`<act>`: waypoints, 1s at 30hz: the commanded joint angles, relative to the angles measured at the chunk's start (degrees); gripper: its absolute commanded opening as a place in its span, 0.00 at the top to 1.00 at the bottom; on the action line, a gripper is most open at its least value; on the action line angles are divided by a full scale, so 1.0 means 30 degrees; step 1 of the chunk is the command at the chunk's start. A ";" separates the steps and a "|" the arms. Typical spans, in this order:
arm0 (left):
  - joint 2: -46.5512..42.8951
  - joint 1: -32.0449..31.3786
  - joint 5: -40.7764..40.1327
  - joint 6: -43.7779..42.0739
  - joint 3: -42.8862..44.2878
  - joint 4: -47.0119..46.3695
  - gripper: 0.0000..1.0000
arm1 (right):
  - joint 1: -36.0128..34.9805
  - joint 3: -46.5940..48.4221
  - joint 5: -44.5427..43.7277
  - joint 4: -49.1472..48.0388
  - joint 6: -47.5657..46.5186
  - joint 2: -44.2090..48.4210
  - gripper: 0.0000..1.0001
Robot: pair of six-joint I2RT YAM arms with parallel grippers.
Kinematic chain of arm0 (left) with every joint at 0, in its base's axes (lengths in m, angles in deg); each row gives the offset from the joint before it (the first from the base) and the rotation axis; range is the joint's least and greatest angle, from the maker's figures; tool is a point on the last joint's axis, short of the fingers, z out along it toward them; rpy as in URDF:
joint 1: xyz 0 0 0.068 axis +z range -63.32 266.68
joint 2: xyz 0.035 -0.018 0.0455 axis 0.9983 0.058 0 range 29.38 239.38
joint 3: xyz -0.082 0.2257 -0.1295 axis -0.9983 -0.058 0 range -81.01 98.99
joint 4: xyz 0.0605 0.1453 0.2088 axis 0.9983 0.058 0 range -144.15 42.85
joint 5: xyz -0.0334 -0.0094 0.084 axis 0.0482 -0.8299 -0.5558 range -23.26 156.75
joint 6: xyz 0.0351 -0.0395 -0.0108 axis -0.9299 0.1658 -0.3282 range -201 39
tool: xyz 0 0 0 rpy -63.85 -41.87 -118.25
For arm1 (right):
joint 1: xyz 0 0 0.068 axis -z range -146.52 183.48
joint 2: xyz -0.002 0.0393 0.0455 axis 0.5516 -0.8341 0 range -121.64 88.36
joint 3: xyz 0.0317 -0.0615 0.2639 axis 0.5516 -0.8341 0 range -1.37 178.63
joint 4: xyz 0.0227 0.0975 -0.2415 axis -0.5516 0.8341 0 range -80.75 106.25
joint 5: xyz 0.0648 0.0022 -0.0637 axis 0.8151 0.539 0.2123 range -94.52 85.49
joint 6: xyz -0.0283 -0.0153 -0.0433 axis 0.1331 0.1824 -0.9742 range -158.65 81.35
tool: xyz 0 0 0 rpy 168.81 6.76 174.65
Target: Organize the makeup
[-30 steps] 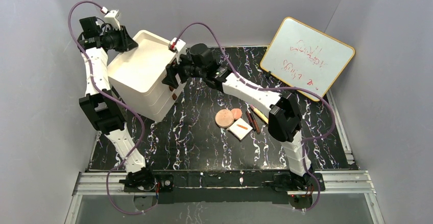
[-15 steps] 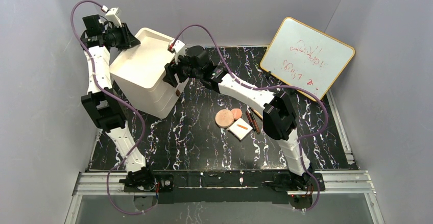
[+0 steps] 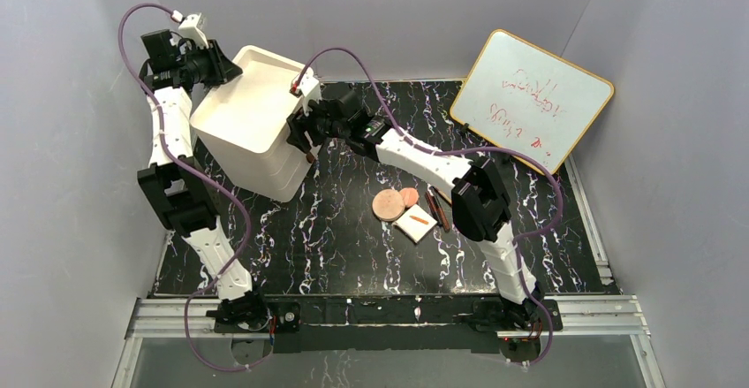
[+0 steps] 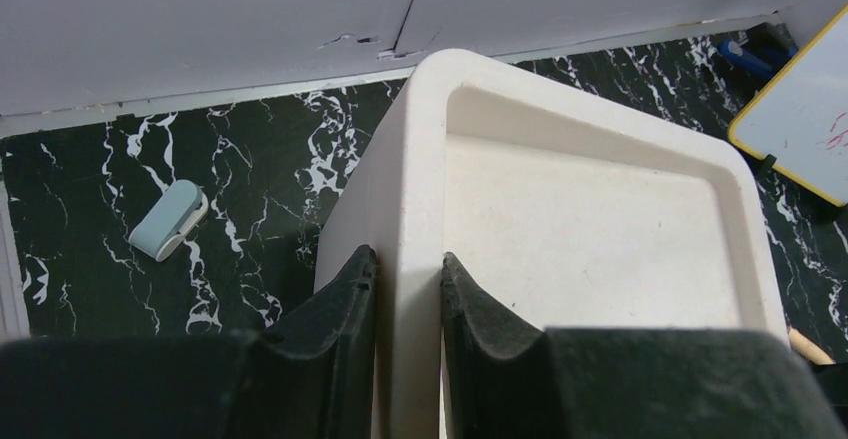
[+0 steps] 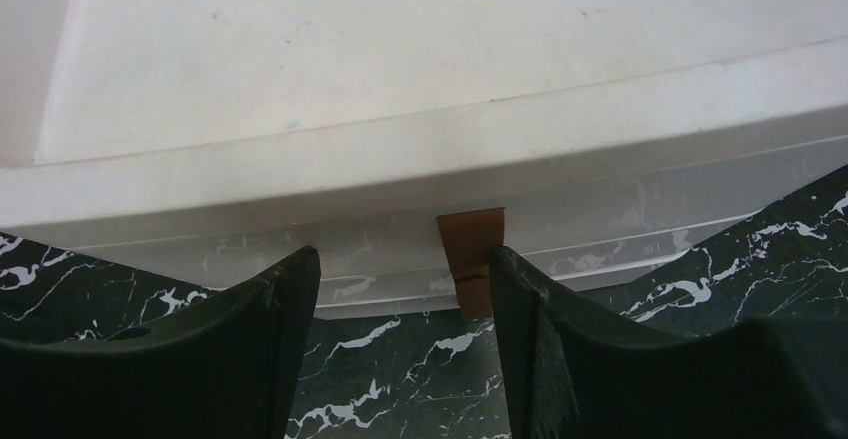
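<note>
The makeup lies mid-table: a large tan disc (image 3: 387,204), a small red disc (image 3: 409,196), a white square pad with an orange mark (image 3: 415,224), and brown, red and yellow sticks (image 3: 439,206). My left gripper (image 3: 223,65) (image 4: 408,259) is shut on the rim of the cream drawer box (image 3: 247,127) (image 4: 600,219) at its back left corner. My right gripper (image 3: 300,136) (image 5: 400,256) is open at the box's front (image 5: 400,189), and its right finger touches the stacked brown knobs (image 5: 472,259).
A yellow-framed whiteboard (image 3: 530,101) leans at the back right. A small pale blue-white clip (image 4: 168,221) lies on the black marbled table left of the box. Grey walls close in at the left, back and right.
The box has shifted and turned a little toward the back right with my left gripper on its rim. My right gripper has dropped lower against the drawer fronts. The makeup has not moved.
</note>
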 commanded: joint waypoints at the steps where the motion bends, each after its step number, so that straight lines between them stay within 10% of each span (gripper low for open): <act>1: -0.2764 -0.0544 0.4905 0.4369 -0.1971 -0.5355 1.00 | -0.0048 0.0254 -0.0301 -0.1515 -0.0419 -0.0534 0.30; 10: -0.2079 -0.0551 0.7433 0.6675 -0.2211 -0.7123 1.00 | -0.0044 -0.0408 -0.0100 -0.1981 -0.1376 -0.0369 0.33; 30: 0.0205 -0.0551 0.6893 0.6227 0.1008 -0.4025 1.00 | 0.0139 -0.0263 -0.1052 -0.2113 -0.2741 0.0787 0.95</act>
